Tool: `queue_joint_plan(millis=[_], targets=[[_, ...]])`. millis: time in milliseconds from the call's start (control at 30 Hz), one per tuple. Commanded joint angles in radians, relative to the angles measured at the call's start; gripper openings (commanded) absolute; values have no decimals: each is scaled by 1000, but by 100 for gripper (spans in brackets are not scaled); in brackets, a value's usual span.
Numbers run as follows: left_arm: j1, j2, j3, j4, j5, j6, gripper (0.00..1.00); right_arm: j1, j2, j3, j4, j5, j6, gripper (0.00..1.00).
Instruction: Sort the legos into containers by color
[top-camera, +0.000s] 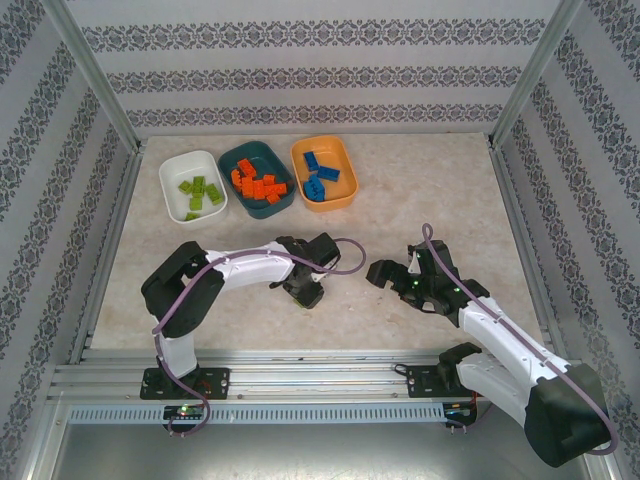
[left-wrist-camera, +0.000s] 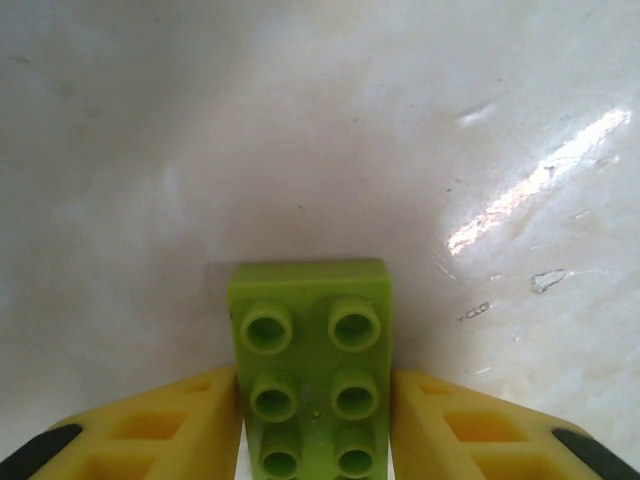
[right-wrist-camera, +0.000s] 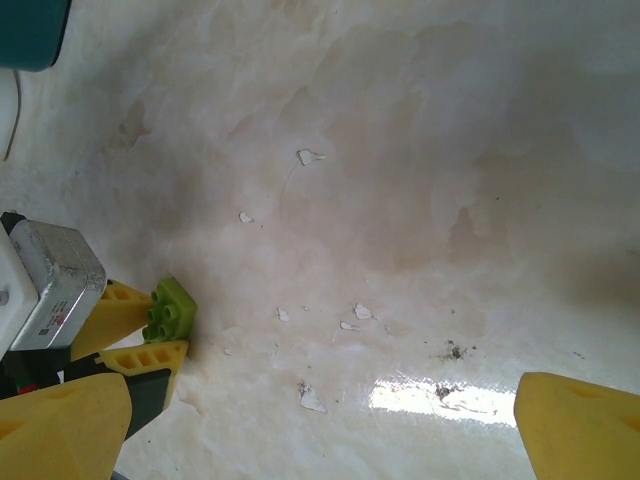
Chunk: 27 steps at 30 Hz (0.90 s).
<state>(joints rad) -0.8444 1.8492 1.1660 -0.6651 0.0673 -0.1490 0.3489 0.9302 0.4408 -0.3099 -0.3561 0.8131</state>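
Observation:
A lime green lego (left-wrist-camera: 310, 300) sits between the yellow fingers of my left gripper (left-wrist-camera: 315, 390), which is shut on its sides just over the tabletop. The right wrist view shows that same lego (right-wrist-camera: 170, 308) at its left edge. From above, the left gripper (top-camera: 305, 290) is at the table's near middle. My right gripper (top-camera: 385, 272) is a short way to its right, open (right-wrist-camera: 320, 445) with only bare table between its fingers. At the back left stand the white tub (top-camera: 176, 162) with green legos (top-camera: 200, 193), the teal tub (top-camera: 262, 152) with orange legos (top-camera: 258, 183), and the orange tub (top-camera: 338, 150) with blue legos (top-camera: 320, 178).
The table (top-camera: 420, 200) is pale marbled stone with small chipped spots (right-wrist-camera: 310, 157). Patterned walls and metal posts close it in on three sides. A rail (top-camera: 300, 380) runs along the near edge by the arm bases. A teal tub corner (right-wrist-camera: 30, 30) is at the right wrist view's top left.

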Motion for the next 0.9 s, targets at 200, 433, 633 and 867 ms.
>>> queue_joint_plan(millis=[200,433,633,867], targets=[[-11,1,28,-62,-10,2,41,-4,1,13,-3,8,-7,98],[89,-142,65,-94,57,-16,42,-4,0,3,2,6,-4,98],[295,-268,68,-79,196,-50,42,-3,-4,-6,6,8,-4,98],[228,-266,57,-105,125,-14,58,-3,16,-33,60,2,14,98]])
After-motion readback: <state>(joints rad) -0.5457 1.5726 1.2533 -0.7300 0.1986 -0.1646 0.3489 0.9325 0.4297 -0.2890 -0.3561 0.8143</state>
